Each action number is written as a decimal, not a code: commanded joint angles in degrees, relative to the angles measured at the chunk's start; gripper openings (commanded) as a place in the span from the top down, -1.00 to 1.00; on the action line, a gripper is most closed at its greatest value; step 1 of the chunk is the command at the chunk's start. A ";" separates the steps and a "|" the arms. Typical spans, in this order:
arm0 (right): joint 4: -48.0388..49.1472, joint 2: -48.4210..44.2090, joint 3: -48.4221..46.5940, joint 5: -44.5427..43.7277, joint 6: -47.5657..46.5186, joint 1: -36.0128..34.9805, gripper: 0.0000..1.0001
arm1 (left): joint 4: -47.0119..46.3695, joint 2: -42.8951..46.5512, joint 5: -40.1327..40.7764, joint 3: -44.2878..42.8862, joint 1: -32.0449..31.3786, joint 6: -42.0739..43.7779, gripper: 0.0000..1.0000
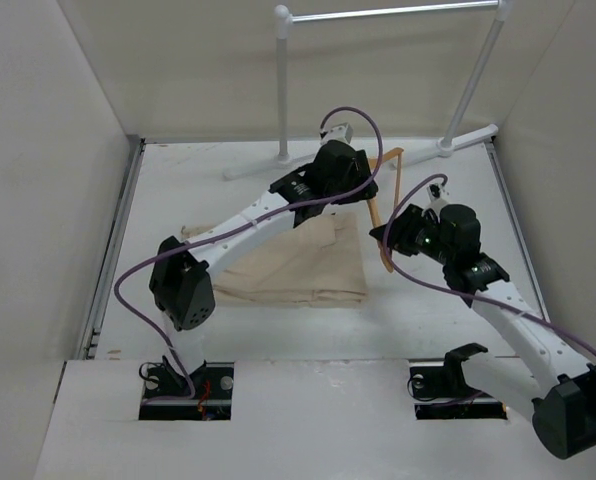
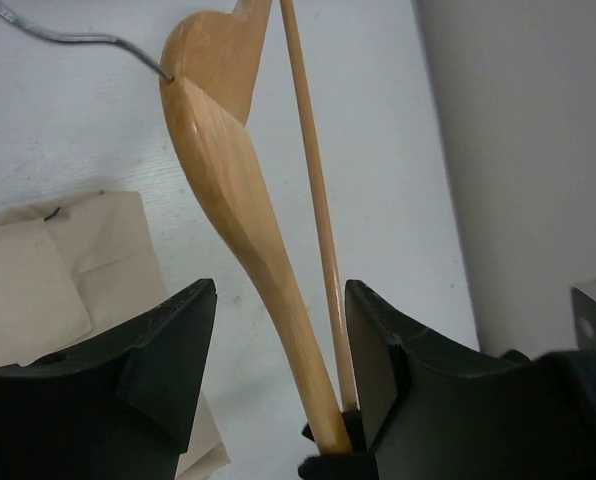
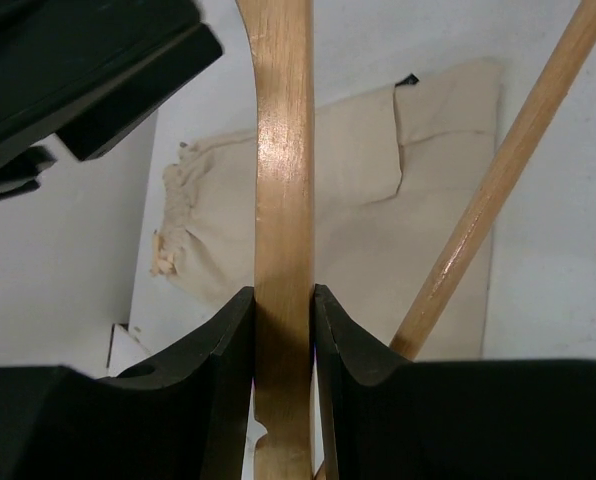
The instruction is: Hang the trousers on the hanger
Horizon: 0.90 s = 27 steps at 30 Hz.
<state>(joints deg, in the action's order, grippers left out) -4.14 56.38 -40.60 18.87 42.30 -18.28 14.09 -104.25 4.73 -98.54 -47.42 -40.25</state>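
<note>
While the right gripper (image 3: 283, 295) has its fingers (image 3: 343, 340) clamped on one flat wooden arm of the hanger (image 2: 233, 190), the left gripper (image 2: 278, 300) sits at the far end with its fingers (image 2: 168, 350) apart. The hanger's arm and thin crossbar pass between them, and contact cannot be told.

The hanger is lifted off the bench (image 1: 448, 310), tilted, just right of the trousers (image 1: 303, 265). Its metal hook (image 2: 68, 38) points away to the far left. The trousers lie folded flat mid-bench, well apart from both grippers. A white clothes rack (image 1: 388, 13) stands at the far side.

The hanger looks stiff, light and glossy, so it would likely pivot or slide in a single pinch (the shine on the wood suggests lacquer). The trousers look soft and limp; they would probably sag and unfold when lifted. A pinch at the folded edge or waistband seems best, gathering several layers.

No brand or writing can be read. A small dark tab at one corner of the trousers is too small to make out.
</note>
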 commanded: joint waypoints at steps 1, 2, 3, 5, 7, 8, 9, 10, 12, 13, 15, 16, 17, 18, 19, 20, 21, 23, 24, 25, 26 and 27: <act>4.14 -3.99 1.66 -1.56 -1.52 -1.62 0.94 | 0.77 -1.48 2.56 -3.41 -0.79 1.31 -0.03; 4.05 -4.52 2.27 -1.56 -1.52 -1.80 0.93 | 0.77 -2.09 3.26 -3.67 -0.79 1.14 -0.01; 3.71 -5.13 3.15 -1.56 -1.44 -2.06 0.93 | 0.42 -2.62 4.22 -3.85 -0.96 1.05 0.00; 2.83 -6.71 4.65 -2.08 -1.35 -2.41 0.93 | -0.02 -3.76 5.89 -4.64 -1.40 1.14 0.04; 1.95 -9.00 6.23 -3.22 -1.26 -2.94 0.93 | 0.06 -4.91 6.60 -5.34 -1.66 1.14 0.08; 1.68 -9.70 6.67 -3.49 -1.17 -3.11 0.93 | -0.11 -5.26 6.69 -5.34 -1.93 1.05 0.09; 1.16 -10.67 6.93 -4.01 -0.91 -3.29 0.94 | -0.20 -5.53 7.04 -5.17 -2.19 1.05 0.16; 0.54 -11.37 7.20 -4.45 -0.56 -3.47 0.94 | -0.29 -5.62 7.92 -4.82 -2.45 0.96 0.31; -1.47 -12.60 7.81 -5.60 0.14 -3.47 0.94 | -0.90 -5.27 9.41 -3.77 -3.25 0.96 0.60; -2.44 -13.31 8.34 -6.30 0.58 -3.47 0.94 | -1.34 -4.92 10.03 -3.24 -3.60 0.88 0.72; -4.11 -14.98 9.31 -7.18 1.02 -3.47 0.92 | -2.04 -4.21 11.08 -1.75 -4.04 0.61 0.87; -5.08 -15.77 9.48 -7.71 1.37 -3.47 0.89 | -2.48 -3.78 11.35 -0.78 -4.13 0.00 0.91; -6.13 -16.47 9.49 -7.97 1.73 -3.47 0.84 | -3.01 -3.16 11.61 0.62 -4.21 -0.96 0.95; -7.27 -16.91 9.40 -7.98 1.99 -3.47 0.75 | -3.62 -2.55 11.88 2.02 -4.30 -2.10 0.98; -8.24 -17.35 9.31 -7.98 2.17 -3.47 0.66 | -4.15 -1.93 12.23 3.26 -4.39 -2.98 0.99; -9.82 -17.97 8.96 -7.63 2.43 -2.68 0.44 | -5.29 -0.88 12.93 5.44 -4.65 -4.65 1.00; -10.96 -18.49 8.52 -7.62 2.43 -1.89 0.25 | -6.25 0.17 13.46 7.47 -4.74 -6.23 1.00; -12.29 -18.94 7.56 -7.01 2.43 -0.05 0.00 | -9.32 2.28 13.72 11.94 -5.00 -9.39 1.00; -12.38 -18.85 7.12 -6.83 2.43 0.57 -0.04 | -10.73 2.99 13.73 13.71 -5.18 -10.45 1.00; -12.12 -18.15 6.76 -6.48 2.43 1.27 -0.02 | -12.49 3.69 13.81 15.73 -5.36 -11.51 1.00; -11.42 -16.67 6.33 -6.05 2.52 1.97 0.13 | -14.07 4.31 13.99 17.66 -5.53 -12.39 1.00; -10.81 -14.65 5.89 -5.61 2.61 2.42 0.27 | -15.83 4.66 14.16 19.42 -5.62 -13.09 1.00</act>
<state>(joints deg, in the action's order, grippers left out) -16.10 39.22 -31.40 12.84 44.77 -17.15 5.43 -104.66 16.47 -82.28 -52.66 -49.23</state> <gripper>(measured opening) 0.398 0.148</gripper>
